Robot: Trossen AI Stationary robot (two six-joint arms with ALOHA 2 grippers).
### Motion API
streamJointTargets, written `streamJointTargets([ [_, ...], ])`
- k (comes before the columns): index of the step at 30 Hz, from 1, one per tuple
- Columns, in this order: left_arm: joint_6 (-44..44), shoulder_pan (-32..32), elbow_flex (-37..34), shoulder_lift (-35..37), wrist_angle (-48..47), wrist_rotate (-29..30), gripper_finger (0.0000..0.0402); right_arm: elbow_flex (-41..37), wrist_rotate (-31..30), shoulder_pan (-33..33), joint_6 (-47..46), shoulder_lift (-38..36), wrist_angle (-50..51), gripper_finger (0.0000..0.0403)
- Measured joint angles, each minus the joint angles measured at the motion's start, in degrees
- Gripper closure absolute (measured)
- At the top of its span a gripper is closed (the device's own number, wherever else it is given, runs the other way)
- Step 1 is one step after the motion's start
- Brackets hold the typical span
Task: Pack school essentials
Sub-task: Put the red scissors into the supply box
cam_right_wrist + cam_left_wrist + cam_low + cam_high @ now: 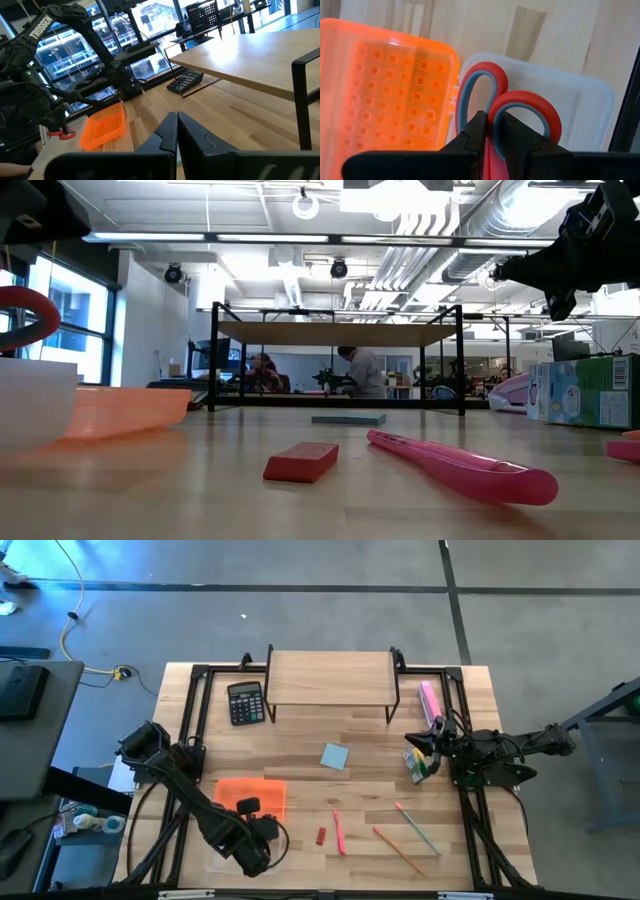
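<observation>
My left gripper is shut on red scissors with grey-blue inner loops, above an orange case and its clear half near the table's front left. In the low view one red loop shows above the clear half. My right gripper is shut and empty, raised by the yellow-green crayon box at the right. The blue notepad, pink pencil, red piece, orange pencil and pale pencil lie flat on the table. My left gripper pinches the scissors between its two fingers just where the two handle loops meet. The loops stick out beyond the fingertips; the blades are hidden behind the fingers. The scissors are lifted clear above the case.
A black calculator and a wooden shelf riser stand at the far side, and a pink bar lies by the riser's right leg. Black frame rails run along both table sides. Bare wood shows between the case and the pencils.
</observation>
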State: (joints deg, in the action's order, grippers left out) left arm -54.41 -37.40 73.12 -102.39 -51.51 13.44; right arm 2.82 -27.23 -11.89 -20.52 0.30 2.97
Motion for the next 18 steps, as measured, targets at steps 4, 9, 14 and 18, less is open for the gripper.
streamJointTargets([
  [4, -0.5, 0.0, 0.0, 0.0, 1.7, -1.7, 0.0356, 0.0, 0.0, 0.0, 0.0, 0.0, 0.0, 0.0403],
  [9, -2.0, 0.1, 0.0, 0.0, 2.0, -1.9, 0.0338, 0.0, 0.0, 0.0, 0.0, 0.0, 0.0, 0.0403],
  [14, -2.4, 0.3, 0.0, 0.0, 2.1, -2.1, 0.0314, 0.0, 0.0, 0.0, 0.0, 0.0, 0.0, 0.0403],
  [18, -2.4, 0.3, 0.0, 0.0, 2.1, -2.3, 0.0289, 0.0, 0.0, 0.0, 0.0, 0.0, 0.0, 0.0403],
])
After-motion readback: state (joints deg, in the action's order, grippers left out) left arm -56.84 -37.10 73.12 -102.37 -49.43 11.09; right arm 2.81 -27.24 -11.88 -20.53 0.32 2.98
